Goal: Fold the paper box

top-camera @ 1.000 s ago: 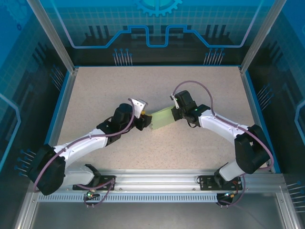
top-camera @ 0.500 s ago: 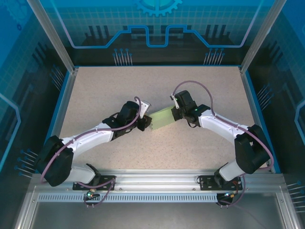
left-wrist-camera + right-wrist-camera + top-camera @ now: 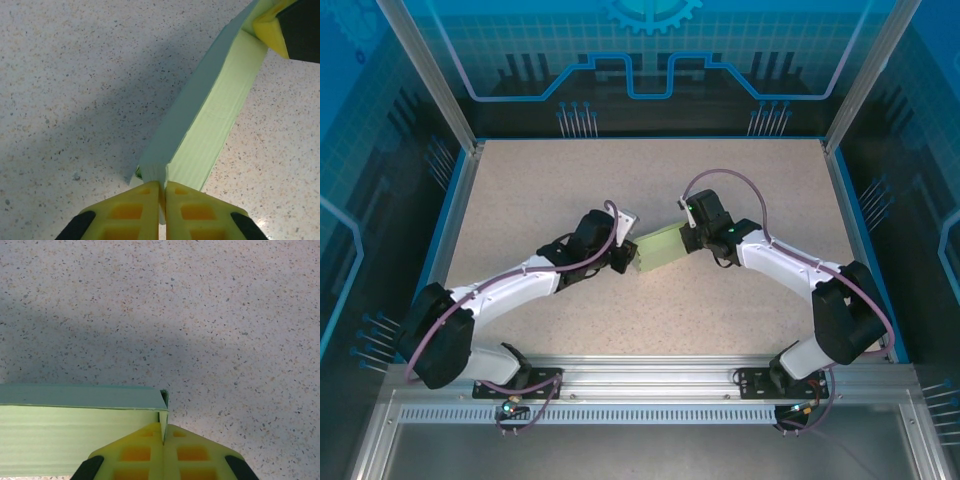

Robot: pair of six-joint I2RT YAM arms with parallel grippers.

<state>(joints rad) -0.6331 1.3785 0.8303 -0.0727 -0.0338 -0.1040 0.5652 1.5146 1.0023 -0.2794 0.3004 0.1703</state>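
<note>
While both arms reach in toward the middle of the table [image 3: 550, 180] in the top view, the paper box [image 3: 660, 247] sits between them as a small pale-green rectangular block, long axis running lower-left to upper-right. Left gripper [image 3: 628, 257] is at its lower-left end, right gripper [image 3: 688, 233] at its upper-right end. Jaw gaps can't be read from up here.

Left wrist view: left gripper [image 3: 162, 189] has its yellow fingers [image 3: 132, 210] pressed almost together, with only a thin edge of card between them at the near end of the paper box [image 3: 212, 117]. So it's a narrow pinch on the box. The box runs away diagonally to the upper right, with the lighter green face toward the camera and the darker teal face on the left. At the far end one yellow fingertip [image 3: 270, 29] of the right gripper touches the box corner. A shadow falls on the speckled table [image 3: 65, 60] left of the box. Can't tell whether the box touches the surface.

Right wrist view: right gripper [image 3: 163, 432] is likewise closed down to a slit, clamping a thin card edge at the box's end corner. The paper box [image 3: 75, 427] extends left out of frame, with a teal strip on top and a light green face below. The speckled table [image 3: 210, 310] lies beyond, with a shadow band above the box.
</note>
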